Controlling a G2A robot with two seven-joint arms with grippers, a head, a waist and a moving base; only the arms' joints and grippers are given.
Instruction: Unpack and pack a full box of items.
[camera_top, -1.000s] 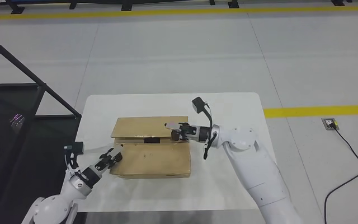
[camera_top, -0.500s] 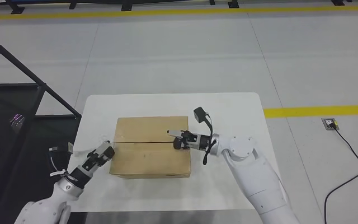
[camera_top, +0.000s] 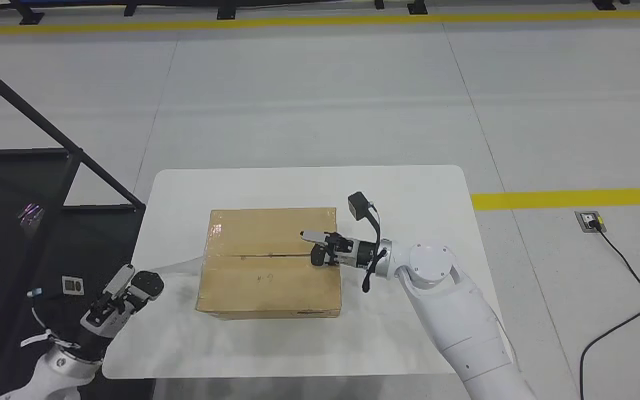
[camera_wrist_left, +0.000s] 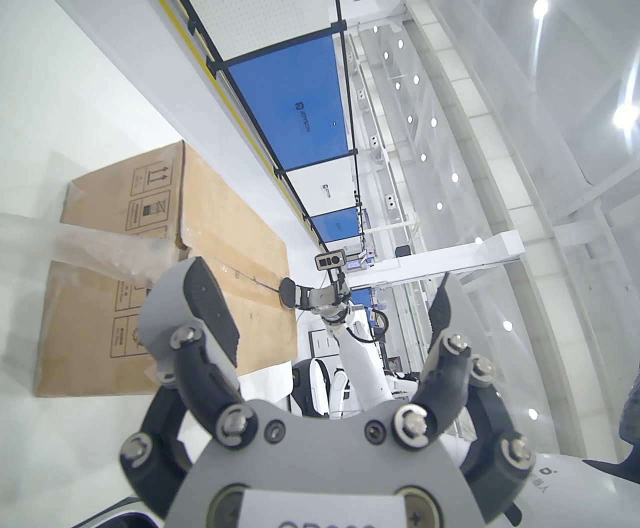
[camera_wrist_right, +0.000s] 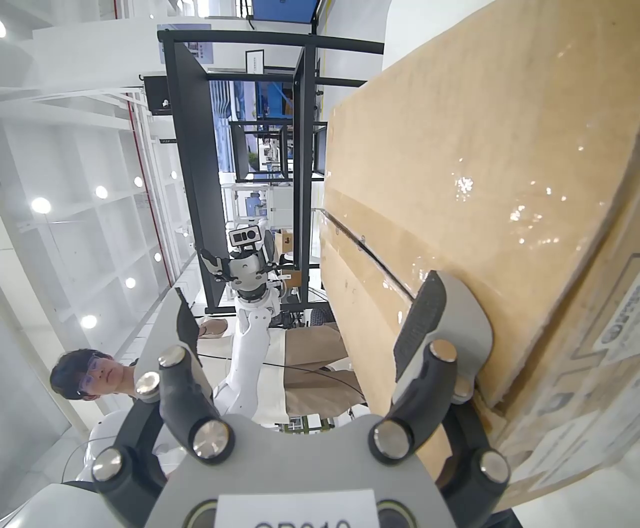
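Observation:
A brown cardboard box (camera_top: 270, 262) lies in the middle of the white table (camera_top: 420, 200), both top flaps down and meeting at a seam. My right gripper (camera_top: 314, 246) is open over the seam at the box's right end; in the right wrist view one finger (camera_wrist_right: 430, 320) rests on the box top (camera_wrist_right: 475, 175). My left gripper (camera_top: 122, 298) hangs open near the table's left edge, apart from the box (camera_wrist_left: 210, 240). A strip of clear tape (camera_top: 178, 264) runs from the box's left side toward it and ends by one fingertip (camera_wrist_left: 207, 300).
A black metal frame (camera_top: 45, 195) stands just left of the table, close to the left arm. The tabletop shows bare white to the right of the box and behind it. A yellow floor line (camera_top: 555, 198) runs off to the right.
The far flap, raised a second ago, now lies flat and the box top is closed. My left gripper drew back from the box's left side toward the table edge. The right gripper lowered slightly onto the seam.

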